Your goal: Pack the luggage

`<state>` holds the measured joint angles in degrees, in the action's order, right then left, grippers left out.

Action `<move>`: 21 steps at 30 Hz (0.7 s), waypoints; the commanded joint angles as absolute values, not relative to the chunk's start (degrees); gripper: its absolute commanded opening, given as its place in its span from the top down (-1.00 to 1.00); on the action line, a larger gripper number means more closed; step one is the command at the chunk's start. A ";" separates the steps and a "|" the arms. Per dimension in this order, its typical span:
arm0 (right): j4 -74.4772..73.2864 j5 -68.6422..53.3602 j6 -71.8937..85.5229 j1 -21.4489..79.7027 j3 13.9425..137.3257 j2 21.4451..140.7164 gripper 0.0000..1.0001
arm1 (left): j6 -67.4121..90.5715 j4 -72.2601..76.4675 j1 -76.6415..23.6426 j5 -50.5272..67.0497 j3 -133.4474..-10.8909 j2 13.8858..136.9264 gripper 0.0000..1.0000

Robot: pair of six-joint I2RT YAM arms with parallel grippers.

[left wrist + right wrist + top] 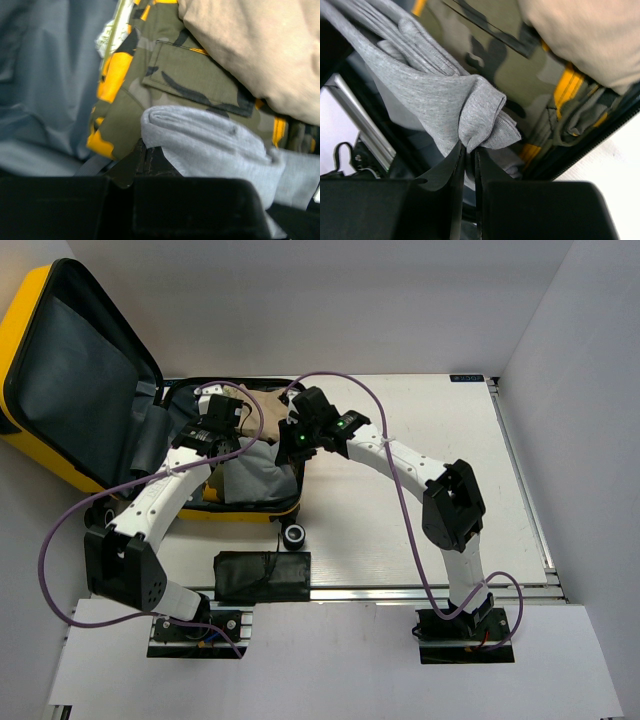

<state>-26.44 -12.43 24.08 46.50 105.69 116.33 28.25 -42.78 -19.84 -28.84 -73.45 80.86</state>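
Your left claw (148,156) and right claw (469,152) pinch the grey garment (427,95) into the open, part-packed luggage (25,330).

Two arms stretched forward, pincers clamped.
The left arm reaches toward 1 o'clock and the right arm arcs toward 10 o'clock. The left pincer (222,418) and right pincer (300,447) each have their jaws pressed onto grey cloth (445,100).
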 commanded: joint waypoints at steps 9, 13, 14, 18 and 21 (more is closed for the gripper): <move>-35.32 -1.08 25.14 43.95 116.08 123.74 1.00 | 21.98 -32.08 -14.33 -18.64 -75.49 92.36 1.00; -37.18 4.39 25.05 43.42 119.01 124.81 1.00 | 21.36 -32.96 -13.18 -16.70 -79.45 96.41 1.00; -37.00 5.35 25.05 43.07 118.48 124.63 1.00 | 21.27 -33.05 -12.66 -16.79 -79.63 96.76 1.00; -37.35 3.78 24.44 42.63 117.69 124.37 -0.01 | 21.79 -35.58 -12.13 -16.96 -80.59 98.08 1.00; -37.88 3.25 23.30 42.63 117.86 123.93 -0.32 | 22.24 -39.90 -12.13 -17.22 -82.61 98.53 0.60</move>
<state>-35.00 0.14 25.21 43.64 116.46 125.23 22.15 -36.91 -12.88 -16.47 -79.02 99.77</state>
